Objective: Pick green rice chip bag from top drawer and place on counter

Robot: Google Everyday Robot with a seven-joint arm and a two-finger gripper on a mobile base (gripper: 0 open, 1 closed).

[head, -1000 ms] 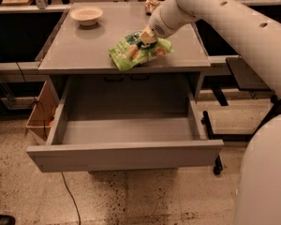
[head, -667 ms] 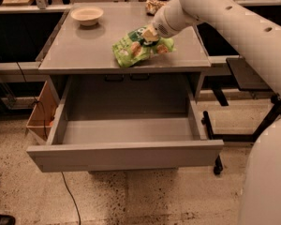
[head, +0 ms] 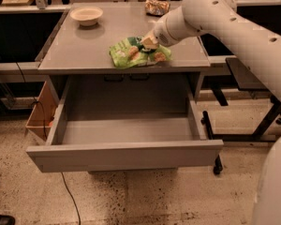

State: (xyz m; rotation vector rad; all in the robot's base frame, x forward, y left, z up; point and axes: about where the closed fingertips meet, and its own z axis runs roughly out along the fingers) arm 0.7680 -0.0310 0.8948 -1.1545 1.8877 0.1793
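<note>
The green rice chip bag (head: 133, 53) lies on the counter (head: 84, 50) near its front edge, right of the middle. My gripper (head: 149, 42) reaches in from the right and sits on the bag's upper right part, now opening. The top drawer (head: 124, 154) is pulled fully open below the counter, and nothing shows inside it.
A pale bowl (head: 86, 15) stands at the counter's back left. A small gold-brown foil bag (head: 157, 6) lies at the back edge. A cardboard box (head: 40, 114) sits left of the drawer. A dark side shelf (head: 246, 74) and table legs are on the right.
The gripper and bag have come down a little, so the bag now rests flatter on the counter. The drawer has not moved.
</note>
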